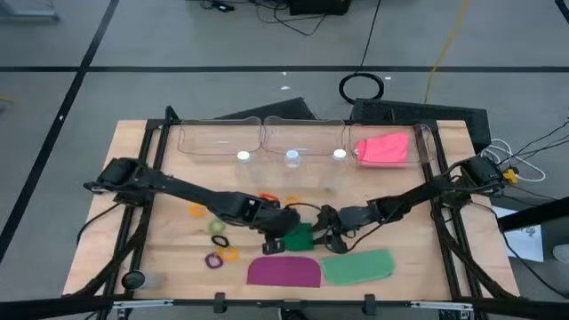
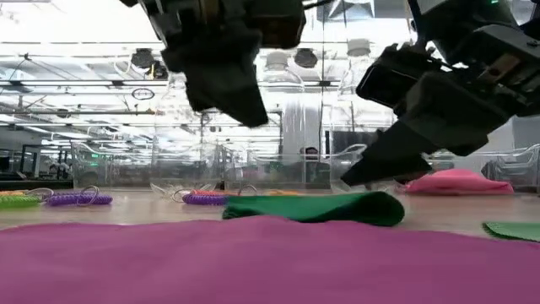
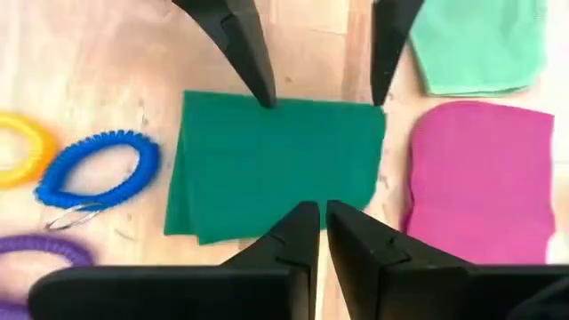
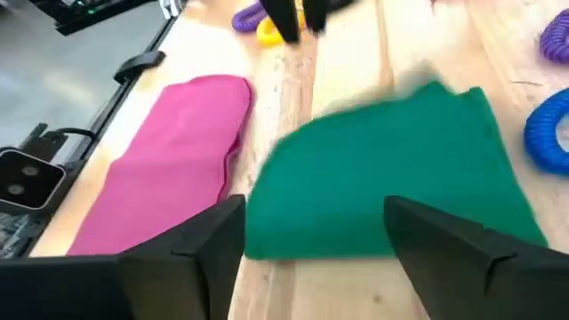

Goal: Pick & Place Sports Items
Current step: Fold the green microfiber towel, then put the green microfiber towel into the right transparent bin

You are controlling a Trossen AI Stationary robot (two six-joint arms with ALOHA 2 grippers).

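Item: dark green pad (image 1: pixel 300 237), flat on the table (image 1: pixel 409 222), middle of the front half, with a fold along one side.

Right gripper (image 1: pixel 327 233): fingers spread, standing either side of one edge of the dark green pad, low over it, gripping nothing.

Left gripper (image 1: pixel 277 238): fingers pressed together, empty, at the pad's opposite edge, facing the right gripper across it.

Risks, as judged:
- The pad lies flat on the wood. Fingers closing above the cloth may pinch only the top layer of the fold, or nothing.
- The two grippers are close across one pad. A forward reach by either could knock the other.
- A dragged pad could push the purple pad (image 1: pixel 284 271) or the blue ring (image 3: pixel 96 167) beside it.

Count:
- Pads, four: dark green at the middle; purple and light green pad (image 1: pixel 358 266) along the front edge; pink pad (image 1: pixel 385 148) in the bin (image 1: pixel 423 133) at the back right.
- Clear bins, three, in a row along the back edge.
- Rings: at least six loose on the left front area, in orange, yellow, green, black, purple and blue. The full number cannot be told, as the arms cover some.
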